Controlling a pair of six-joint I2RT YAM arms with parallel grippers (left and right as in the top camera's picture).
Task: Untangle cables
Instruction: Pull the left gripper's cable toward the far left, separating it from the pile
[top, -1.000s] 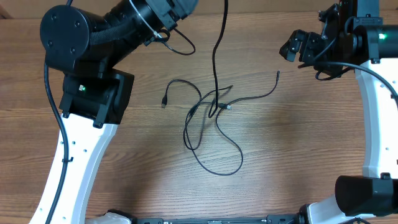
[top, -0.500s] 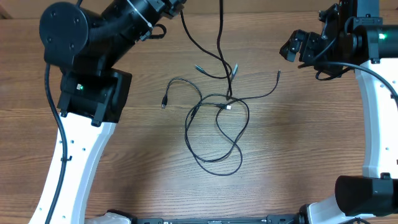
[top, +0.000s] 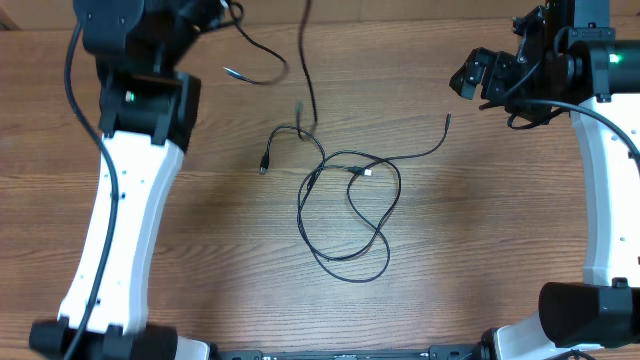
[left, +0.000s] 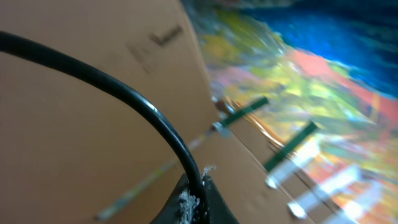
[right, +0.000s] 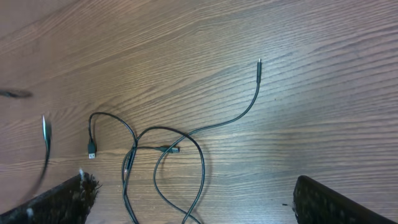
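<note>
Since half a second ago the left arm has swung away toward the far left corner, and the strand it carries has gone with it, off the centre of the pile.

Left end effector (left: 193, 208): only its tips show at the bottom edge of the wrist view. They look clamped on the lifted cable (top: 309, 70), which arcs out of them. That view is badly blurred, so we rate the grip as likely, not certain.

Lifted cable: in the overhead view it hangs down from the top edge. One silver tip (top: 232, 72) is swinging out to the left. Its lowest part sits just beside the upper bend of the pile, and we cannot tell whether it is clear of that bend or snagged on it.

Remaining cables (top: 301, 205): they lie crossed in a loose loop mid-counter (top: 480, 250). One plug (top: 264, 165) at the left points toward the front and one thin end (top: 447, 118) reaches right.

Right end effector (top: 468, 77): parked at the right, well apart from the pile. Its fingers (right: 68, 199) are spread wide and hold nothing.

Judgement: one cord is nearly separated. The loop on the counter still needs its crossings undone.
</note>
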